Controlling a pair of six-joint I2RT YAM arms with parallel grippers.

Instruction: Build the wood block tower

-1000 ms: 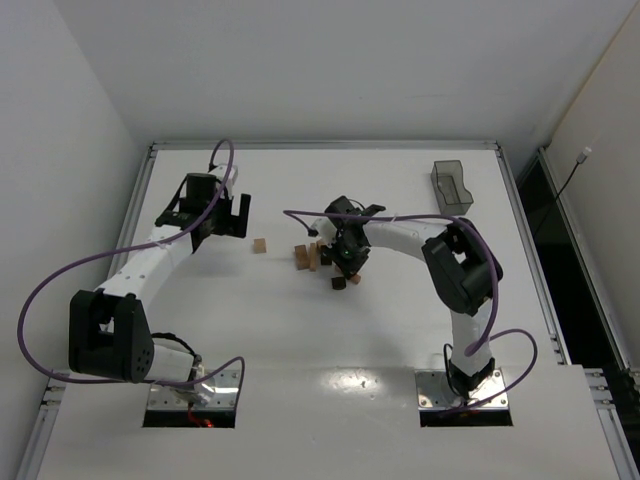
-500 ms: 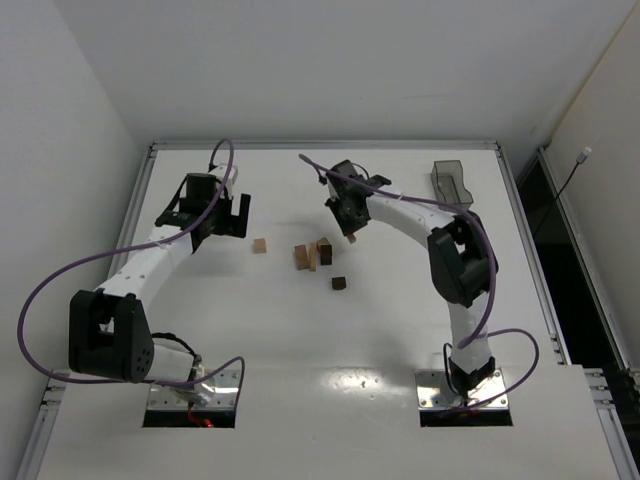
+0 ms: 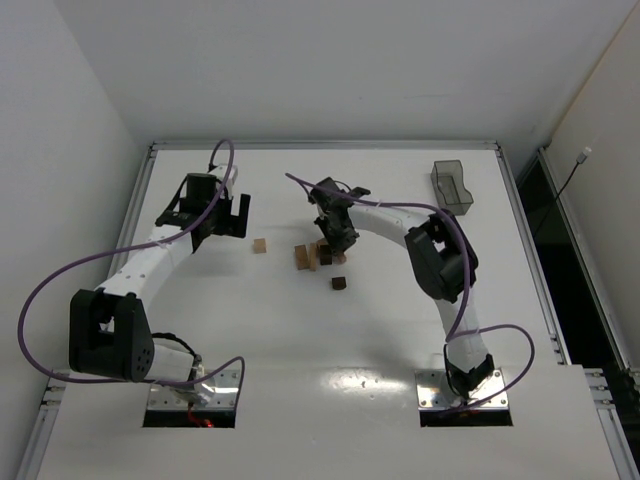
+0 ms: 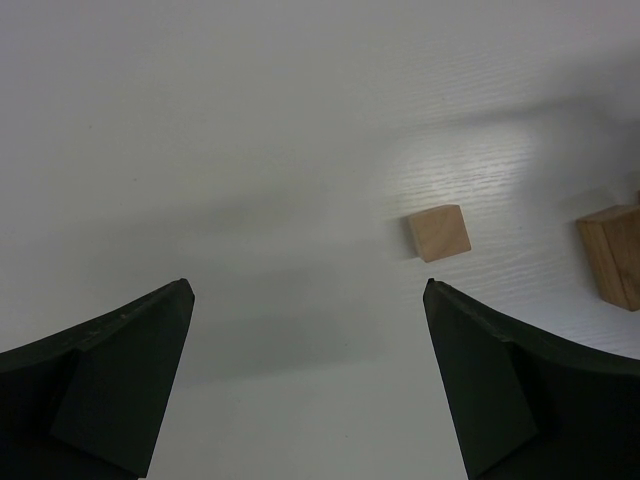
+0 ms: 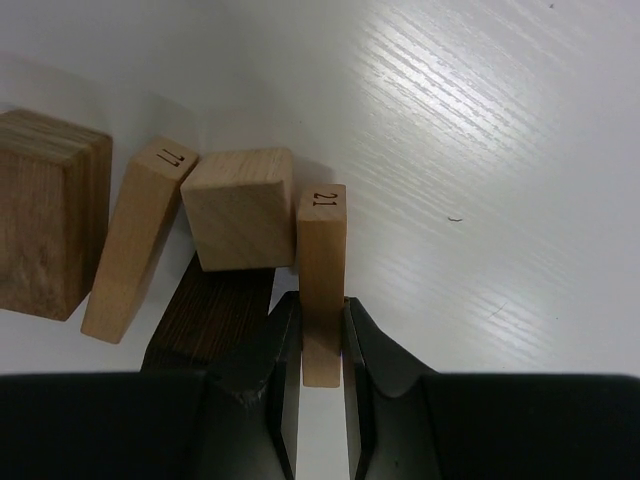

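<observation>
wood block tower (image 3: 316, 254) is a low, tight huddle of small pieces near the middle of the white desk (image 3: 300, 340). from the right wrist i see pale, fine-grained wood with square edges. there is a thin light tan wooden plank stamped 21 (image 5: 322, 250), with a light tan cube (image 5: 240, 208) touching its left side. a second slim tan plank (image 5: 138, 240) leans tilted beside that cube, and a chunky mid-brown block with bold grain (image 5: 45, 225) sits at far left. a dark brown ridged block (image 5: 212, 320) shows below the cube, partly hidden by one finger.

the right fingers (image 5: 268, 370) are narrow, clamped on the near end of the 21 plank, whose long axis runs straight out from them. the left fingers (image 4: 110, 390) hang spread wide over bare desk, gripping nothing.

a loose tan cube (image 3: 259, 245) lies left of the huddle. a loose dark brown cube (image 3: 339, 284) lies just in front of it. a dark translucent plastic tray (image 3: 452, 186) sits well apart at the far right.
</observation>
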